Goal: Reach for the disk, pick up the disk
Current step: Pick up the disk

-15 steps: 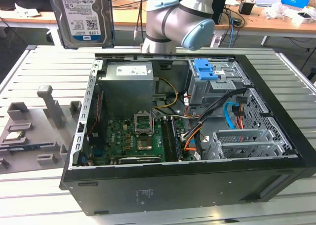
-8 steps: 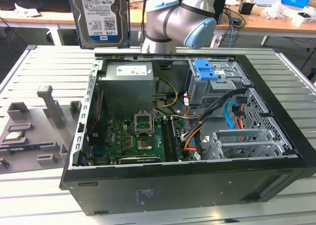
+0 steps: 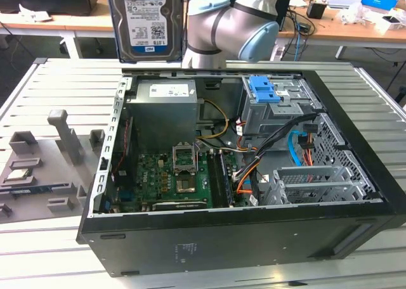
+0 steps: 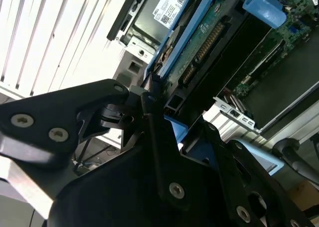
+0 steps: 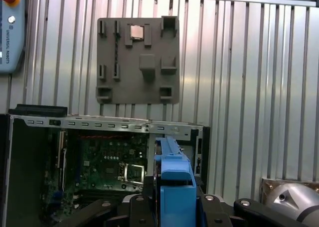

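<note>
Black metal desktop computer case (image 3: 241,238) lies on side, open face up, on slatted aluminium table (image 3: 63,86). Inside: green motherboard (image 3: 152,175) with silver processor socket (image 3: 184,157), grey metal power supply box (image 3: 162,111) just beside board, orange cables (image 3: 244,175) and blue cable (image 3: 294,151) near perforated drive cages. Small blue plastic latch (image 3: 264,89) sits on top of upper cage. At exterior view's left, flat grey plastic fixture plate (image 3: 54,168) with upright blocks – small square chip (image 3: 19,173) lies in one recess. Wooden desks (image 3: 82,24) stand behind table.
</note>
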`<state>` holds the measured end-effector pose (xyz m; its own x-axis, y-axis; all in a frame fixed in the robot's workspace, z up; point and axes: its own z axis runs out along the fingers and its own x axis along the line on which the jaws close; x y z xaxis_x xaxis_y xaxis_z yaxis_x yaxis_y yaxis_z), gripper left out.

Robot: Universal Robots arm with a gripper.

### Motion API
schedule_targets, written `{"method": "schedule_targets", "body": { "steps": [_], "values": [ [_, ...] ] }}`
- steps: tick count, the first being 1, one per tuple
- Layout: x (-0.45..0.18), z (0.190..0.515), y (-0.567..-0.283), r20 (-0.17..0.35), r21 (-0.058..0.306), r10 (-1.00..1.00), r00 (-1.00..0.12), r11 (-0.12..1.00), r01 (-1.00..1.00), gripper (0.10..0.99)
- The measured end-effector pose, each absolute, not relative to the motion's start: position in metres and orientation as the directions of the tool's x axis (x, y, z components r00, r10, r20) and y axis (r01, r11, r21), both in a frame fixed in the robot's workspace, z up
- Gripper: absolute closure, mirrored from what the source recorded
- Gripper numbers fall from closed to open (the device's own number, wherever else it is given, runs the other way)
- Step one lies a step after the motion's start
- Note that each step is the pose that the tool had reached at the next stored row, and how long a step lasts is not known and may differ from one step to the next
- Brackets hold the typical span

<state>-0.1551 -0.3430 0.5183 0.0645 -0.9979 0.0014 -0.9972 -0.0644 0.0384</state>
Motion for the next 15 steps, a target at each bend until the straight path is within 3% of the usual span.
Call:
{"method": "schedule_targets", "body": {
  "steps": [15],
  "values": [
    [-0.087,0.518,-0.343,0.001,0.038,-0.998,0.064,-0.064,-0.997,0.722]
  ]
}}
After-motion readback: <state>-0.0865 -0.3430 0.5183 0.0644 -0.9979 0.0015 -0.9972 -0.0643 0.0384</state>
